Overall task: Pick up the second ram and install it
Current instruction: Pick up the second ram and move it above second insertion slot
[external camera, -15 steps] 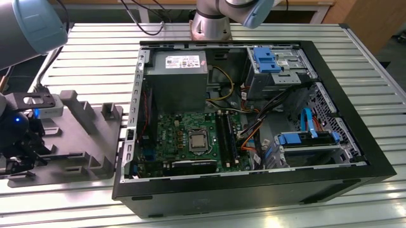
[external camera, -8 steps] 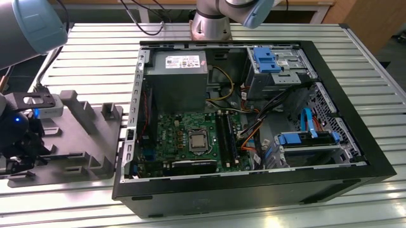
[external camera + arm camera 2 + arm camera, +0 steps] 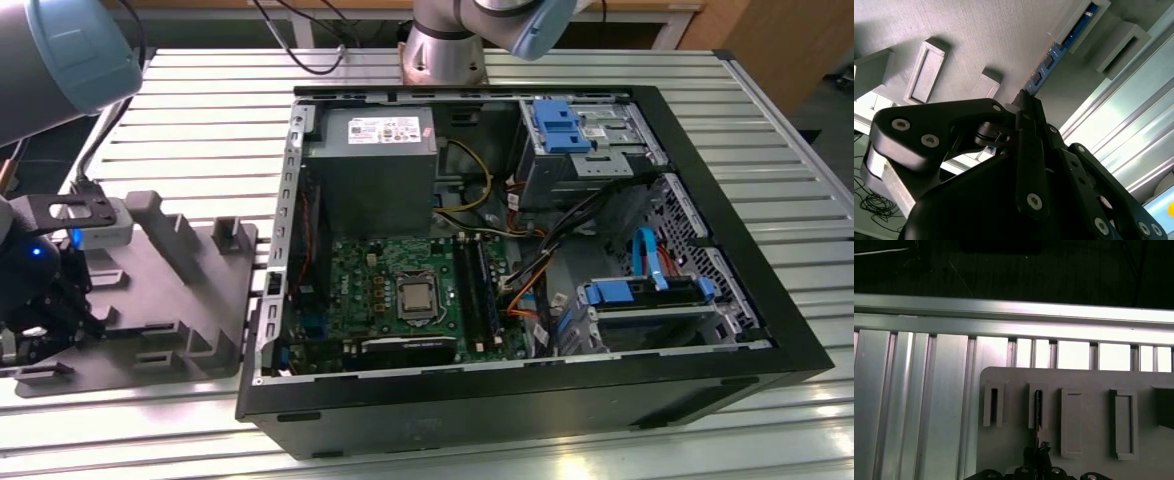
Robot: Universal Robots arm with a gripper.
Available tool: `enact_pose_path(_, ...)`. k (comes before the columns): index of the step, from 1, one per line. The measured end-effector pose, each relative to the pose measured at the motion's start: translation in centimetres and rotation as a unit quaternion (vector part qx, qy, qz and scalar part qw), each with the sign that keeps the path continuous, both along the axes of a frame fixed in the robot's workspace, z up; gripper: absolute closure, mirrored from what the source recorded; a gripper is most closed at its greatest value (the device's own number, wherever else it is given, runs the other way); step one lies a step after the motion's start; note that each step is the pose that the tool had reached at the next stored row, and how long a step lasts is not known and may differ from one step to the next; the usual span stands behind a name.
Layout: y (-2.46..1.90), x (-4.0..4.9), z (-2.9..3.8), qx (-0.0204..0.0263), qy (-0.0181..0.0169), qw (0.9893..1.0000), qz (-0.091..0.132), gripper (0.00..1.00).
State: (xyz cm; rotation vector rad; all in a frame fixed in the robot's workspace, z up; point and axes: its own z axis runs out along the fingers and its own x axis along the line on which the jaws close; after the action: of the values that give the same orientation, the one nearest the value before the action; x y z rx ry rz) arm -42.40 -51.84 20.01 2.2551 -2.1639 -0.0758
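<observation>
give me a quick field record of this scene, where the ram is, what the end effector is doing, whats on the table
second ram: dark stick standing in a slot of the grey tray, not yet lifted out
end effector: over the tray at one end of the ram, appears closed on it
tray position: on the slatted table, at the exterior view's left of the computer case
computer case: lying open, motherboard exposed
memory slots: long and black; cannot tell what they hold
</observation>
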Motion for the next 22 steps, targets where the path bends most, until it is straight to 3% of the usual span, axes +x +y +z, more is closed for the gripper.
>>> enact_pose_path(22, 0.15, 0.12, -0.08, 0.0013, 0.0000, 1.0000, 0.000, 0.84)
